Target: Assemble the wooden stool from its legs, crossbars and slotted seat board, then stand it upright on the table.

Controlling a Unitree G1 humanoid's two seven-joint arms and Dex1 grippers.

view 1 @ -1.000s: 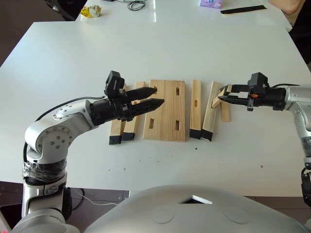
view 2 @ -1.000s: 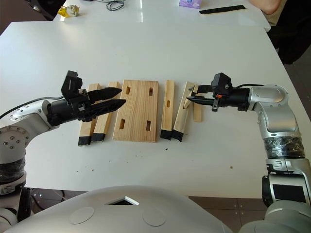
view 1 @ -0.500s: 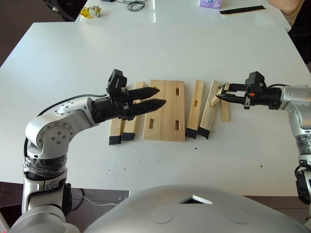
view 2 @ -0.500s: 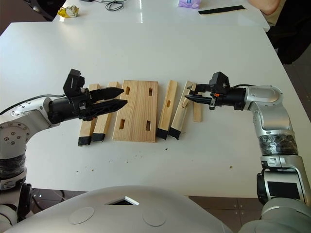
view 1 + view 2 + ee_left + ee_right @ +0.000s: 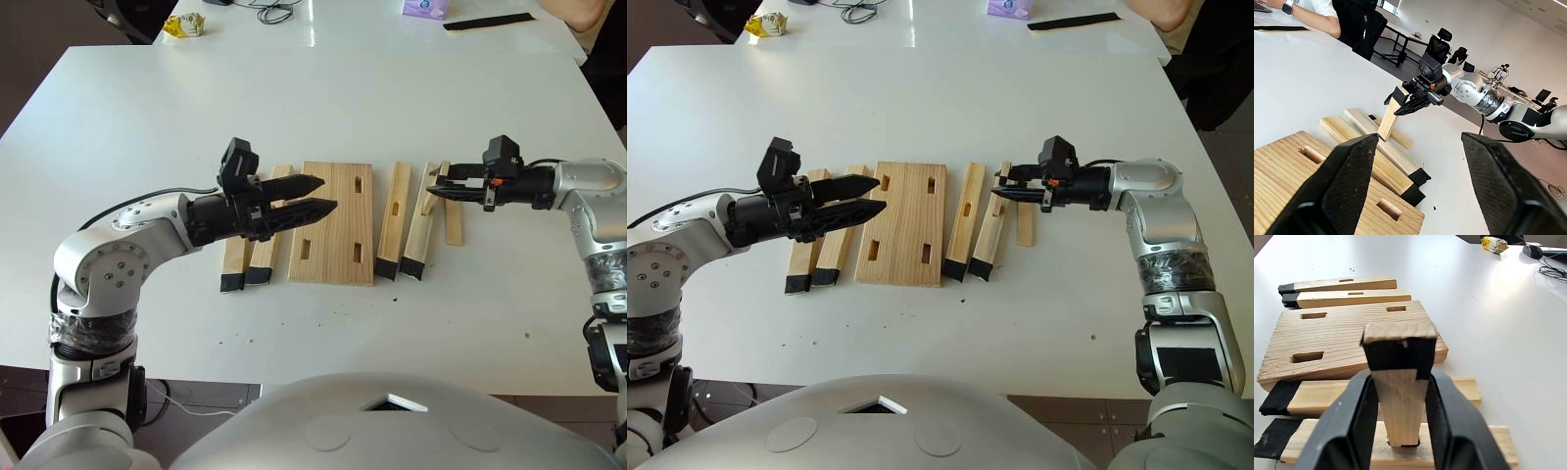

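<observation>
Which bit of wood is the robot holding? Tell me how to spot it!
Find the big slotted seat board in the middle of the white table, then look past the two legs lying on its right side. There the right gripper pinches a short wooden stick. It's the only piece standing up; all the others lie flat.

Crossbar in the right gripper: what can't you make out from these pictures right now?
1. Crossbar, lower end: in the right wrist view the fingers flank it, and in the head views it is too small to tell whether it sits in the slot of the leg.
2. Two left legs: in the head views the left gripper covers their middles.
3. Loose short bar: the right gripper covers its far end.
</observation>
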